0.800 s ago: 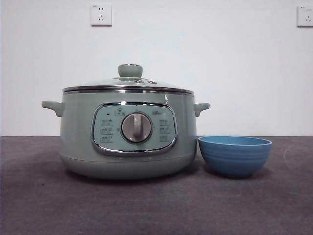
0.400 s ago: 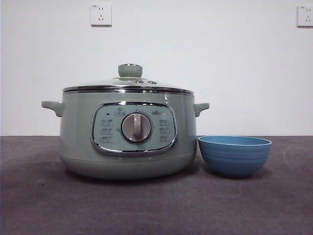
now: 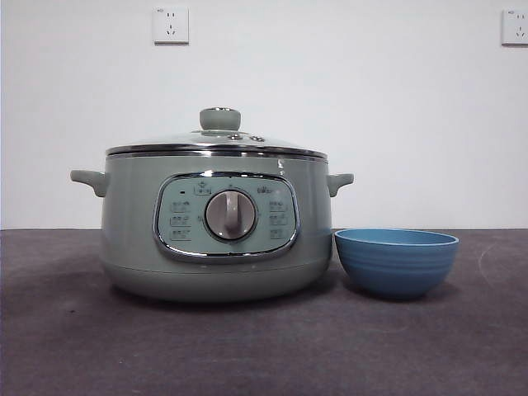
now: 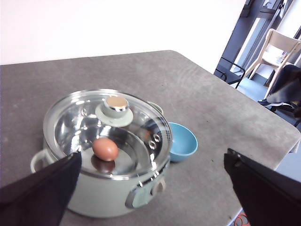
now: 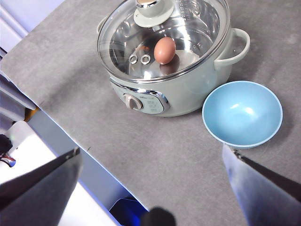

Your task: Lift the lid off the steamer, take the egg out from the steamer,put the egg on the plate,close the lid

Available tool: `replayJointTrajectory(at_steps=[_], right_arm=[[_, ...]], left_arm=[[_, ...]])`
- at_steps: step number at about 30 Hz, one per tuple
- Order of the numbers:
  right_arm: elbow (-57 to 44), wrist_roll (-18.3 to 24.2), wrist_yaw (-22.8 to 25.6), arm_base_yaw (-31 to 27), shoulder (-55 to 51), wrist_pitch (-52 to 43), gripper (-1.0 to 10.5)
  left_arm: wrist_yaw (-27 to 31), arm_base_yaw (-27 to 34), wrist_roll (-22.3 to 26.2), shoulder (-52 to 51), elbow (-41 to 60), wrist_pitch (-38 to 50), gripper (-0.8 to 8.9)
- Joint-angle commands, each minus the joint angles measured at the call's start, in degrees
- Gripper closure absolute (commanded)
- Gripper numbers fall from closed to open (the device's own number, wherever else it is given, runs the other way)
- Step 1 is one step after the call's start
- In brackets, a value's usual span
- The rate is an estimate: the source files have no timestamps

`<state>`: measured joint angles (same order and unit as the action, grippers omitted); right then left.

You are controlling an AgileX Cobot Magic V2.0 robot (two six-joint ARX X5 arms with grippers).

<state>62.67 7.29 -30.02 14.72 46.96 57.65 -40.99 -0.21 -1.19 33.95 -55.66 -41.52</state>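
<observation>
Both black grippers, left (image 4: 150, 188) and right (image 5: 150, 188), hang wide open above; the domed glass lid (image 3: 216, 140) still covers the sage-green steamer (image 3: 132, 239), the blue bowl (image 3: 396, 261) at its three o'clock is empty, nothing done yet.

Dark grey matte table (image 3: 264, 346) — broad flat surface, rounded corner in the left wrist view. Two white wall sockets (image 3: 170, 25) on the plain white wall (image 3: 371, 115). Pale wooden chair (image 4: 277, 49) — beyond the table's edge, beside a dark doorway.

Steamer (image 3: 214, 239), plate (image 3: 396, 262) on table (image 3: 264, 346).
</observation>
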Motion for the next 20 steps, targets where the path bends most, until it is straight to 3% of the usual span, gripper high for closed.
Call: replayJointTrajectory(at_steps=[1,6,14,20], right_arm=[[0.0,-0.2,0.0,0.1,-0.1,-0.1,4.4],[0.0,-0.2,0.0,0.1,-0.1,-0.1,4.4],[0.0,-0.2,0.0,0.1,-0.1,-0.1,4.4],[0.0,-0.2,0.0,0.1,-0.1,-0.1,4.4]], left_arm=[[0.0,-1.3,0.0,4.4,-2.3,1.7,3.11],[0.9,-6.3,1.0,12.7,-6.0,7.0,3.11],[14.4,-18.3,1.3,26.6,-9.4,15.9,3.11],[20.9,-23.5,1.5,36.2,-9.4,26.4,3.11]])
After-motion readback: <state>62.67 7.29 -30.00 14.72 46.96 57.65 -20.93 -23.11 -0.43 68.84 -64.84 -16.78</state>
